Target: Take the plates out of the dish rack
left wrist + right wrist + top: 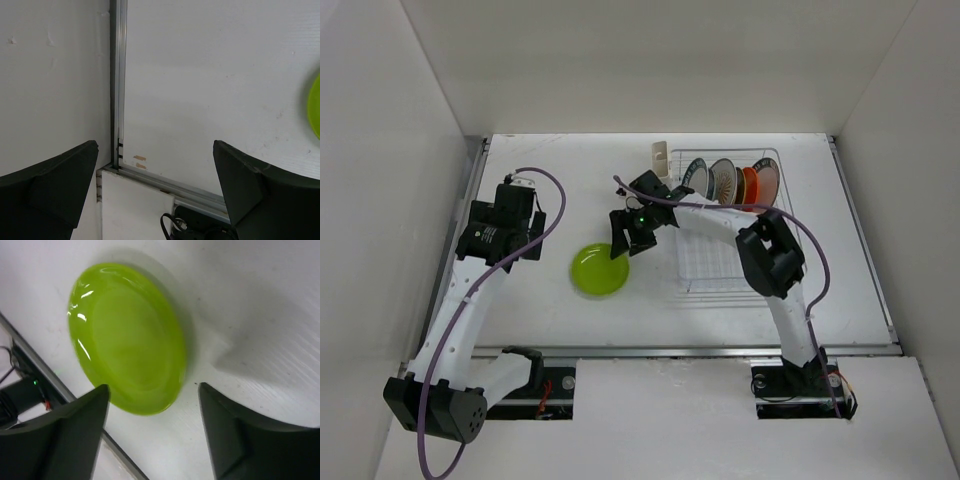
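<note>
A lime-green plate (pixel 600 270) lies flat on the white table left of the dish rack (pixel 720 270); it also shows in the right wrist view (pixel 127 337). My right gripper (pixel 621 243) hovers just above the plate's right edge, open and empty, with its fingers (pixel 70 435) spread apart. Several plates stand upright at the far end of the rack: a white one with a dark teal rim (pixel 696 177), a brown-yellow patterned one (pixel 725 181) and an orange one (pixel 751 186). My left gripper (pixel 525 196) is open and empty at the far left, away from everything.
A cream cutlery cup (pixel 661 158) sits at the rack's far left corner. The near part of the rack is bare wire. A metal rail (pixel 117 80) edges the table on the left, and white walls enclose the table. The green plate's edge shows in the left wrist view (pixel 315 107).
</note>
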